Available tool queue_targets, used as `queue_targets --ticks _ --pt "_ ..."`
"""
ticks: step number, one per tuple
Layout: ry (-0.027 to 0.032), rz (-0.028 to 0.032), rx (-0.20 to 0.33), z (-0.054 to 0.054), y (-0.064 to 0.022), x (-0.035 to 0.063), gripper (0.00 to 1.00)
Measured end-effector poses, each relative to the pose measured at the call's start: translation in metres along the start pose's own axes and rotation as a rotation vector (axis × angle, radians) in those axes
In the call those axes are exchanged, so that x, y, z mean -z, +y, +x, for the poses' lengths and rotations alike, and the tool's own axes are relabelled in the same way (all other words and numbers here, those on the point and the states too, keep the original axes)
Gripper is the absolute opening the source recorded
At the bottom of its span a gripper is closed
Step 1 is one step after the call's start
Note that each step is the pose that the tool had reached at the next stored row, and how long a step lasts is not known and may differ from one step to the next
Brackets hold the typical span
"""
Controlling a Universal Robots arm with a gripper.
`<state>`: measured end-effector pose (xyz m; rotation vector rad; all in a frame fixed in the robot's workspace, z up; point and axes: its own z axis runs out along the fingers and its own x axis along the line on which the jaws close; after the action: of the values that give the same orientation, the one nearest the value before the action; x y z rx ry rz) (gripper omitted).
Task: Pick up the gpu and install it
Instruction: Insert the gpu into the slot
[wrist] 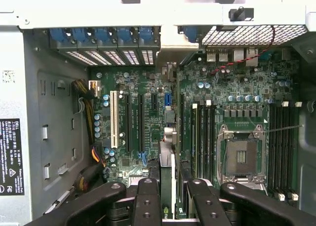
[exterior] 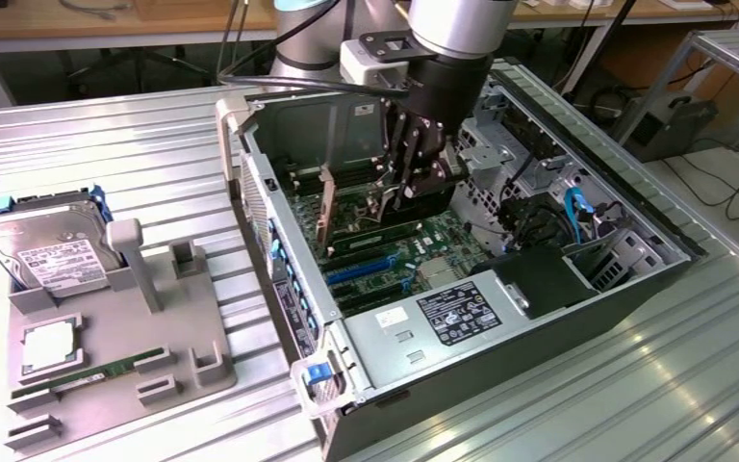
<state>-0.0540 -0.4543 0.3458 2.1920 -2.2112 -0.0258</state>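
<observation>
Entries are listed from the exterior view's left to its right. Grey parts tray [exterior: 113, 322]: a silver hard drive [exterior: 38, 252] with a white label is stood at its far end, and a narrow green memory stick [exterior: 88, 372] is laid along its near edge. Both are well apart from the work. Open computer case [exterior: 267, 207]: it is laid on its side with the motherboard [exterior: 441, 241] exposed. Gripper [exterior: 421, 188]: it is lowered inside the case, above the board. In the wrist view its fingers [wrist: 146, 201] are seen closed narrowly on the gpu [wrist: 168, 186], which is held edge-on and clear of the board, a thin green-and-silver strip between the two pads. Long axis of the card: it is judged parallel to the expansion slots [wrist: 140, 122] and to the memory slots [wrist: 197, 132]. Governing relation: the card's lower edge is judged to hang between those two groups, just beside the nearest long expansion slot and not over it. No contact between the card and any slot is seen.
</observation>
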Motion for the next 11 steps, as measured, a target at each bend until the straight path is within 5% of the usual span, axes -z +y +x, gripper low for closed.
queue_targets --ticks 11 --pt "0.0000 0.0000 0.000 0.0000 0.0001 -0.0001 0.26"
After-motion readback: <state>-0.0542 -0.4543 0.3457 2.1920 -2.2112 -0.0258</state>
